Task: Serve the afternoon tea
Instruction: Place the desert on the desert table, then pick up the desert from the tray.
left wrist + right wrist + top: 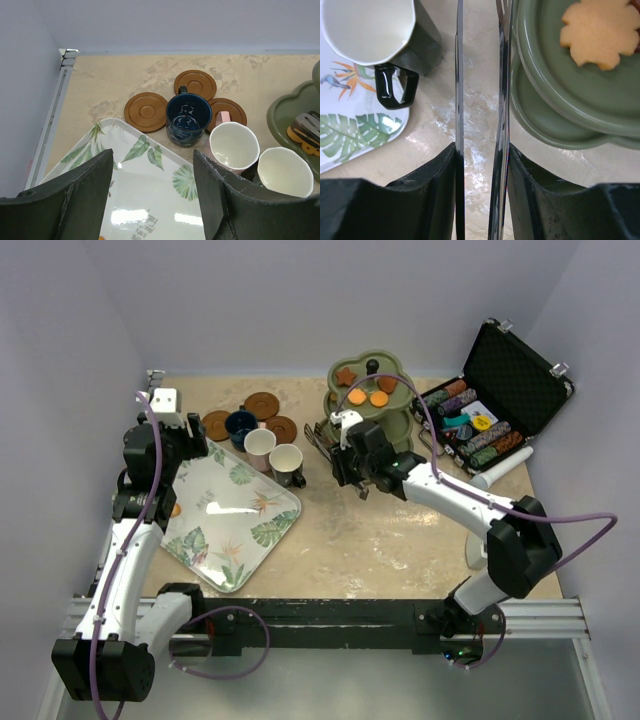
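The tabletop [400, 540] carries the tray [230, 535], over which the left gripper [152, 167] hovers, jaws spread and empty. The stand [372, 430] holds the biscuits [600, 32]. The cups [261, 445] and saucers [262, 405] sit at the tray's far edge. The right gripper's [480, 150] jaws pinch tongs [458, 100] beside the stand's rim. A biscuit pickup seems to be in hand. Next, the tong tips must close around one.

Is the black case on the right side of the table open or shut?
Open. The black case has its lid tilted back, and rows of chips show inside in the top view.
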Robot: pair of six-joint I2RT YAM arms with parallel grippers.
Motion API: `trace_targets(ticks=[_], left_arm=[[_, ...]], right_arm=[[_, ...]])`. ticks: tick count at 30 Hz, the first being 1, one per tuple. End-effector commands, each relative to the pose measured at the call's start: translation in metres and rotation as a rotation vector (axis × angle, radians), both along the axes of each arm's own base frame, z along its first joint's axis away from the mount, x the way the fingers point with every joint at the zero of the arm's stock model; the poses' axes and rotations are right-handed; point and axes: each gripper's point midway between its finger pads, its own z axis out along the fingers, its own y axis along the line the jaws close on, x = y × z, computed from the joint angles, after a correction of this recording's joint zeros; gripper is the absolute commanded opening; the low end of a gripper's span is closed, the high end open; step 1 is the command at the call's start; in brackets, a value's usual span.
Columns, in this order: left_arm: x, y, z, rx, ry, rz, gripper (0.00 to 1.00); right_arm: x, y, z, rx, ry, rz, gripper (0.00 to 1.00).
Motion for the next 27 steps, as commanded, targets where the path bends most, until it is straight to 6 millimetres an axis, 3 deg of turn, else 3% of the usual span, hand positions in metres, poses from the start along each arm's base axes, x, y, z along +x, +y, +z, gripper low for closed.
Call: trace_targets(ticks=[1, 10, 14, 18, 21, 27], left_arm=[[0.001, 0.001, 0.015, 0.000, -0.057, 0.010, 0.70], [0.002, 0.001, 0.012, -0.009, -0.054, 0.015, 0.70], [0.001, 0.004, 0.013, -0.030, -0.060, 0.040, 0.70], [0.000, 0.007, 0.015, -0.039, -0.078, 0.060, 0.70], [-0.001, 0.011, 0.015, -0.036, -0.080, 0.083, 0.70], [-0.007, 0.013, 0.023, -0.036, -0.110, 0.096, 0.70]], right_arm=[[0.016, 0.029, 0.047, 0.120, -0.104, 0.039, 0.42], [0.004, 0.060, 0.069, 0.147, -0.133, 0.095, 0.42], [-0.013, 0.089, 0.100, 0.167, -0.203, 0.128, 0.42], [-0.039, 0.132, 0.127, 0.190, -0.261, 0.200, 0.42], [-0.051, 0.161, 0.124, 0.183, -0.261, 0.248, 0.42], [-0.068, 0.208, 0.081, 0.077, -0.209, 0.323, 0.42]])
